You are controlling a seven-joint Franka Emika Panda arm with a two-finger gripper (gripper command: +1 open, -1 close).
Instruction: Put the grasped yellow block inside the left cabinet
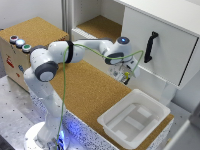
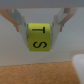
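The yellow block (image 2: 41, 36) sits between the two fingers (image 2: 19, 22) of the tool (image 2: 41, 31), which is closed on it from both sides; in the wrist view the block shows black letters "T" and "S" on its faces, and it hangs above the cork-brown surface (image 2: 35, 74) without touching it. In the exterior view the block (image 1: 126, 76) is only a small yellow spot under the tool (image 1: 125, 75), in the air just in front of the white door with the black handle (image 1: 150, 47). The left cabinet (image 1: 100, 26) is further toward the exterior view's left and behind the arm (image 1: 75, 52); it is open, with white walls, a cork floor and a low white front panel, and I see nothing lying inside it. The block is outside this compartment. Near the edge of the surface (image 1: 85, 90), toward the exterior view's right, stands a shallow white tray (image 1: 159, 111), which seems to hold only its own moulded ribs. On the exterior view's left is a cork-covered box (image 1: 37, 31) with three round buttons (image 1: 20, 43) on its front.
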